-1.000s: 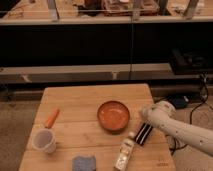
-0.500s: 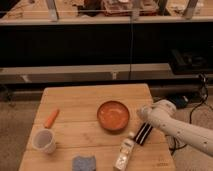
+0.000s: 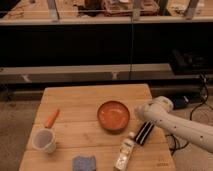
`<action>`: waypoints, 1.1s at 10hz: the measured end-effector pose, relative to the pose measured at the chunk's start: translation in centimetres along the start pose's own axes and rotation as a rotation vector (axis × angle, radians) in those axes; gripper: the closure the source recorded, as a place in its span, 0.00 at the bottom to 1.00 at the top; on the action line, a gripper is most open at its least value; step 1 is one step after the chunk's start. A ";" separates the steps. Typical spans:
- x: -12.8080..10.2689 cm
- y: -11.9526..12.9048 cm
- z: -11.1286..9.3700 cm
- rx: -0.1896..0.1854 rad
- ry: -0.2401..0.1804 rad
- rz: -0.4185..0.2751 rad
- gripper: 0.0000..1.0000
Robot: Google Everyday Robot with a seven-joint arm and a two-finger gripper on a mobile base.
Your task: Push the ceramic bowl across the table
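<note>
a ceramic bowl, orange-brown and glazed, sits upright on a pale wooden table, its mouth facing the ceiling. it is round, so it has no long axis and points no way but up. its inside is a smooth shallow dish with a slightly darker rim.

my gripper is white and hangs low over the table's near right part, angled down and toward the front edge. the bowl lies just beside it, on the camera's left and a little farther back. its right rim is close to the upper part of my gripper, and i cannot tell whether they touch. i also cannot tell whether my gripper is spread or pressed together.

my arm is white, smooth and rounded, and it reaches in from the right.

just in front of my gripper's tip lies a small pale bottle on its side, cap end nearest me.

well to the left of my gripper, past the bowl, are an orange carrot and a white cup standing upright. a blue sponge with a rough look lies at the front edge, left of the bottle.
</note>
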State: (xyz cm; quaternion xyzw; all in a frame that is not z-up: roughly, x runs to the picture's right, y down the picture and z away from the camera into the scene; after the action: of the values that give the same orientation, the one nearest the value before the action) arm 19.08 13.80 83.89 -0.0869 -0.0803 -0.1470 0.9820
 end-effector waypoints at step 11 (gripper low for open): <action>-1.9 -1.5 1.2 -0.029 0.002 0.027 0.93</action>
State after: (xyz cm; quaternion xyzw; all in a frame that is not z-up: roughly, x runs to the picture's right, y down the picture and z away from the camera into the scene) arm 16.71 13.16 84.89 -0.1020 -0.0758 -0.1352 0.9826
